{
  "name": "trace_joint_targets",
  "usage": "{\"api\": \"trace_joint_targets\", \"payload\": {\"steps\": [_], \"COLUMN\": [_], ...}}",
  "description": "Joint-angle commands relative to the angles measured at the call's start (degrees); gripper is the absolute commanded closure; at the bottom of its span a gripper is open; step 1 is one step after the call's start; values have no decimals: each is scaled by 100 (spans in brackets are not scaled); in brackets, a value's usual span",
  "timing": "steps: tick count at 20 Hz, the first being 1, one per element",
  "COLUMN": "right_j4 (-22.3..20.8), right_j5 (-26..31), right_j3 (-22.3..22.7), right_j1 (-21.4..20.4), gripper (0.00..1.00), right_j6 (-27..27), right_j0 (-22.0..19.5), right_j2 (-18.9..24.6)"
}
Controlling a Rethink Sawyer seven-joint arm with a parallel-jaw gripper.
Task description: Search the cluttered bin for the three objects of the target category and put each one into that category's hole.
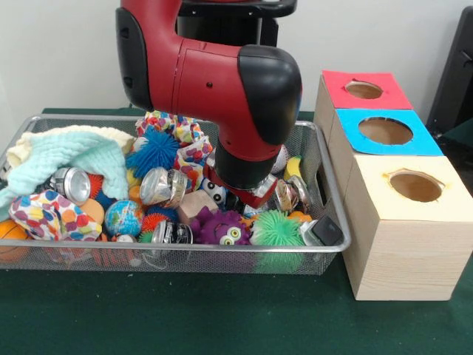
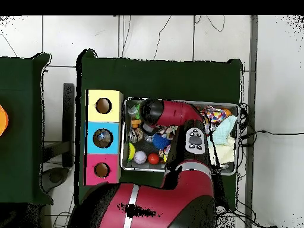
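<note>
The silver wire mesh bin (image 1: pixel 74 259) is full of mixed toys, and it also shows in the overhead view (image 2: pixel 142 170). My gripper (image 1: pixel 247 196) is lowered into the right middle of the bin, above a purple fuzzy toy (image 1: pixel 222 228) and a green spiky ball (image 1: pixel 277 228). The arm's thick wrist hides most of it, so I cannot tell whether it holds anything. In the overhead view the arm's end (image 2: pixel 148 111) hangs over the bin's far left corner. Three wooden boxes stand beside the bin with a red-topped hole (image 1: pixel 363 89), a blue-topped hole (image 1: pixel 385 131) and a cream-topped hole (image 1: pixel 415 186).
The bin holds a blue spiky ball (image 1: pixel 151 150), a globe ball (image 1: pixel 123 217), silver cans (image 1: pixel 162 185), a mint towel (image 1: pixel 74 159), a polka-dot cloth (image 1: pixel 52 214) and an orange ball (image 1: pixel 11 233). The overhead view shows a white ball (image 2: pixel 140 157) and a red ball (image 2: pixel 154 158).
</note>
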Motion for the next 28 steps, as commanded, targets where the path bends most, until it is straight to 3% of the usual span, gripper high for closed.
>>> {"api": "trace_joint_targets", "payload": {"steps": [1, 8, 10, 15, 21, 28], "right_j4": [-122, -81, -9, 113, 458, 593], "right_j5": [-805, -1272, -1435, -2010, -1229, -751], "right_j3": [73, 313, 538, 1527, 2109, 2165], "right_j1": [1518, 1359, 1154, 110, -1024, -1473], "gripper": [100, 100, 100, 100, 100, 100], "right_j6": [1160, 916, 875, 735, 476, 314], "right_j0": [-24, 15, -11, -148, -163, -151], "right_j2": [-24, -18, 71, 305, 304, 272]}}
